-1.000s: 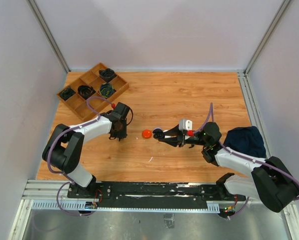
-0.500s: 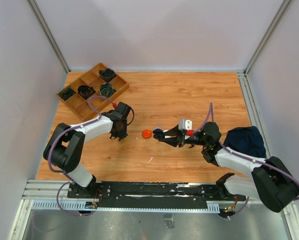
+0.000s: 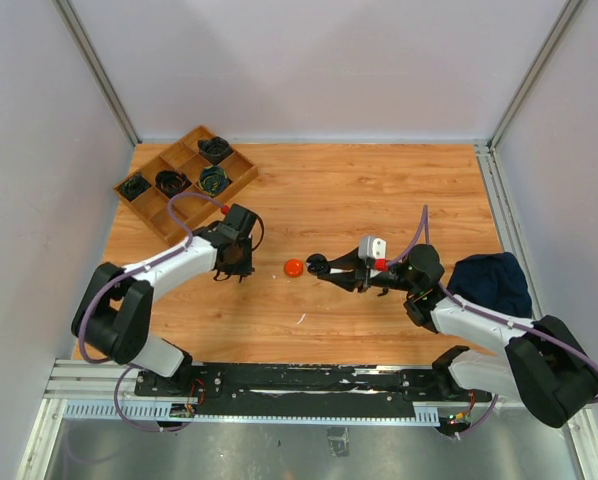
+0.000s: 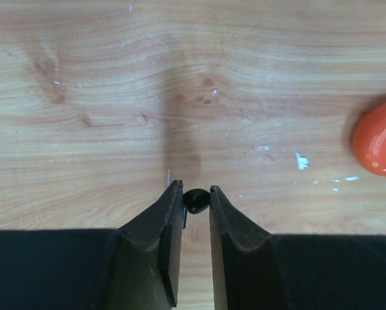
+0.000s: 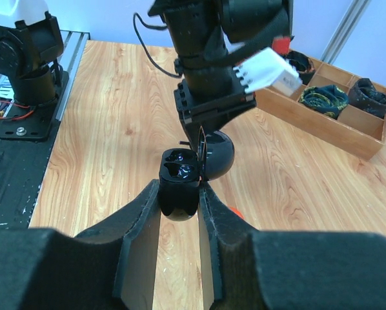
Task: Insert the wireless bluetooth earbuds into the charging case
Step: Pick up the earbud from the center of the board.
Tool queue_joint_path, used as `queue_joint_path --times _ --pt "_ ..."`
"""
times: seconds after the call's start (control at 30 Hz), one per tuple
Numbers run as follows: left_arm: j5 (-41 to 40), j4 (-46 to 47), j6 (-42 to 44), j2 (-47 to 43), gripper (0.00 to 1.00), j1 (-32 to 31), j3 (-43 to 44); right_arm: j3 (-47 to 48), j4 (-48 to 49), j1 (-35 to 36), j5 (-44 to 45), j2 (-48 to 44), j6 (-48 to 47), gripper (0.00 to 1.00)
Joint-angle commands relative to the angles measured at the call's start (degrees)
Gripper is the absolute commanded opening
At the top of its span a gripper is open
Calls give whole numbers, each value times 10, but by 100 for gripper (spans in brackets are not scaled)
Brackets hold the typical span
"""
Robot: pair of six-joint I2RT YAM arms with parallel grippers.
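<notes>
My left gripper (image 4: 194,191) is shut on a tiny black earbud (image 4: 195,201), pinched between the fingertips low over the wooden table; in the top view this gripper (image 3: 237,268) is left of centre. My right gripper (image 5: 180,192) is shut on the black charging case (image 5: 179,169), held above the table with its lid swung open to the right and two glossy sockets facing up. From above, the case (image 3: 317,265) is at the right gripper's tip (image 3: 326,268), pointing left. The earbud is too small to make out in the top view.
A red-orange round case (image 3: 294,267) lies between the two grippers, at the right edge of the left wrist view (image 4: 377,139). A wooden compartment tray (image 3: 214,208) with rolled-up dark cloths is at the back left. A dark blue cloth (image 3: 489,282) lies at the right edge.
The left gripper's fingers have closed on the black earbud, and the left arm has shifted slightly. The right arm holds the open case as before.
</notes>
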Motion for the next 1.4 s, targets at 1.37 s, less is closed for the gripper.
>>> queue_joint_path --times 1.37 --pt "55 609 49 -334 15 -208 -152 37 296 17 103 126 103 14"
